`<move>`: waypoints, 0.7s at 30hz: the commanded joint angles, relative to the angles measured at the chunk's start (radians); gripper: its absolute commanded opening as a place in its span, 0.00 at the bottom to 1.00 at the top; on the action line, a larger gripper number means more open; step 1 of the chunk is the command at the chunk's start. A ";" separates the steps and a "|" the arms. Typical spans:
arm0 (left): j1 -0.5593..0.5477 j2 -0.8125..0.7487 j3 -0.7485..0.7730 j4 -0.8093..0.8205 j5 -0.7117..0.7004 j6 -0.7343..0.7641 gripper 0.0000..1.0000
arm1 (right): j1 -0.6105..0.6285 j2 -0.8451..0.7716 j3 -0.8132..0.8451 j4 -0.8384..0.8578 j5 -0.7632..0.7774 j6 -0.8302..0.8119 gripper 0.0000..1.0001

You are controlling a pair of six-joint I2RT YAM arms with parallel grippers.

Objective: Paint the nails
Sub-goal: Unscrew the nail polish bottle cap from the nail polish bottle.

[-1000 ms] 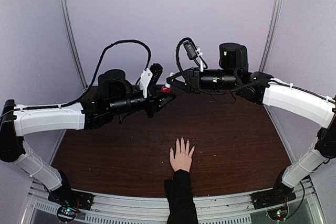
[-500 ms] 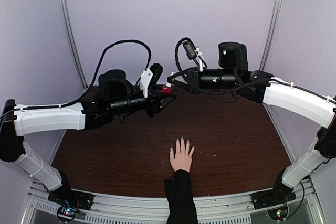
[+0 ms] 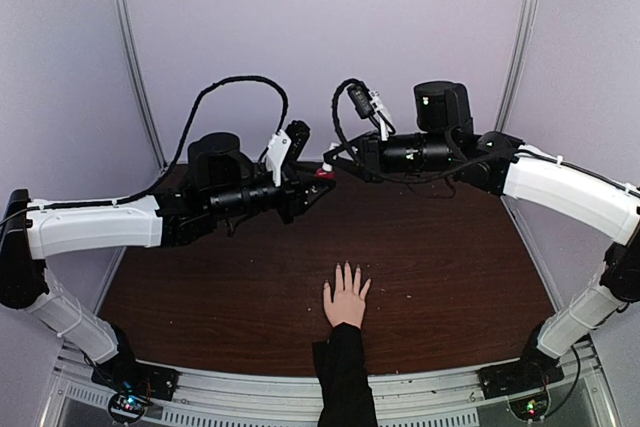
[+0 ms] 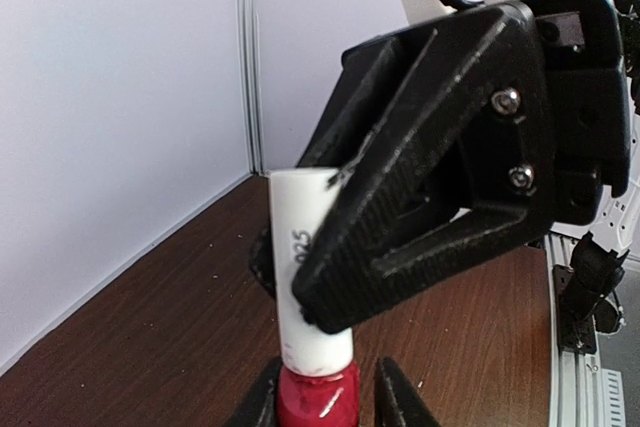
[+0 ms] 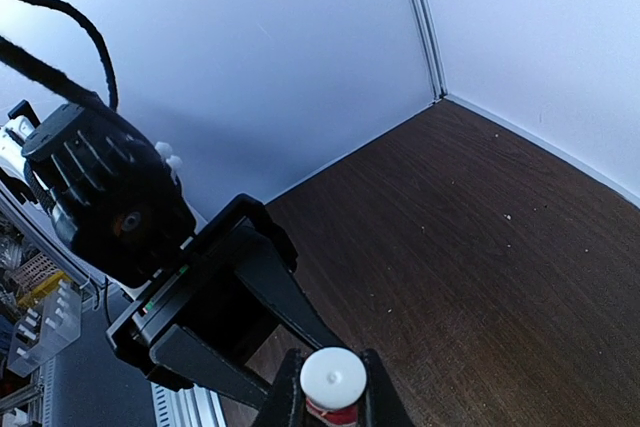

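A small red bottle (image 4: 318,402) with a tall white cap (image 4: 300,247) is held up above the far middle of the table (image 3: 450,247). My left gripper (image 4: 327,392) stands slightly open round the red base: one finger touches it, the other shows a thin gap. My right gripper (image 5: 333,387) is shut on the white cap (image 5: 333,377) from the side. A pale hand (image 3: 347,299) with a black sleeve lies flat near the front edge. Its nails (image 3: 346,269) point away from me, too small to show their colour. Both grippers are well behind the hand.
Purple walls close in the back and both sides. A metal rail (image 3: 300,392) with both arm bases runs along the near edge. The brown tabletop (image 5: 500,247) lies bare below the bottle.
My right gripper has shifted slightly left onto the cap and its wrist has turned a little. The left arm and the hand have stayed put.
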State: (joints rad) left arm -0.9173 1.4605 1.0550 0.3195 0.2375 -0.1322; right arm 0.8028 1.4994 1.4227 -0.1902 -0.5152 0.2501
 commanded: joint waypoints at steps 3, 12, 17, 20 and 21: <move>-0.004 0.009 0.046 0.014 -0.006 0.004 0.17 | -0.001 -0.026 0.045 -0.011 0.029 -0.017 0.00; -0.005 0.005 0.036 0.048 0.017 -0.026 0.02 | -0.001 -0.027 0.051 -0.012 -0.003 -0.042 0.00; -0.003 0.008 0.018 0.128 0.212 -0.050 0.00 | -0.001 -0.034 0.058 -0.016 -0.100 -0.106 0.01; -0.003 0.008 0.015 0.163 0.378 -0.053 0.00 | -0.001 -0.044 0.061 -0.026 -0.180 -0.153 0.00; -0.003 0.008 0.019 0.166 0.422 -0.053 0.00 | -0.001 -0.048 0.060 -0.028 -0.213 -0.167 0.00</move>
State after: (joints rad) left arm -0.8989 1.4651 1.0695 0.3538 0.3637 -0.1768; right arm 0.8001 1.4784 1.4509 -0.2337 -0.6052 0.1589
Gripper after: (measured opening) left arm 0.204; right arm 0.127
